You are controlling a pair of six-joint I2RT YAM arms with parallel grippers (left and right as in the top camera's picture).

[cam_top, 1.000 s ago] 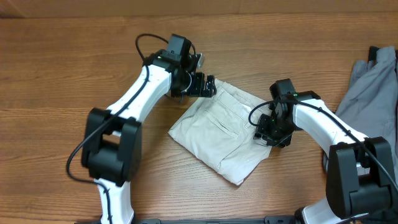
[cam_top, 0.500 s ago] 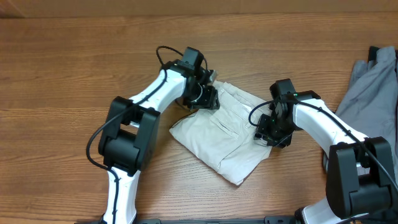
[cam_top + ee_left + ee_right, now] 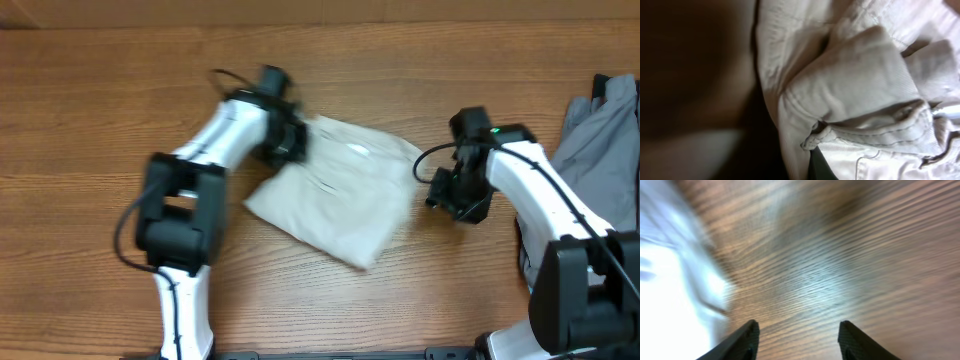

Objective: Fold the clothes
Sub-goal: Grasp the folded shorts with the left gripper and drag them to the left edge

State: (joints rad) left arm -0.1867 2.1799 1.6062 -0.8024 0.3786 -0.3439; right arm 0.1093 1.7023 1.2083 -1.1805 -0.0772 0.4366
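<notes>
The shorts (image 3: 330,195) are lying folded in the middle of the table (image 3: 100,80). The right claw (image 3: 462,197) is hanging just beside them, fingers spread, holding nothing. Farther back, the left claw (image 3: 289,146) is pinching the shorts' far left corner. It is pulling low but fast, and the fold is not coming apart.
</notes>
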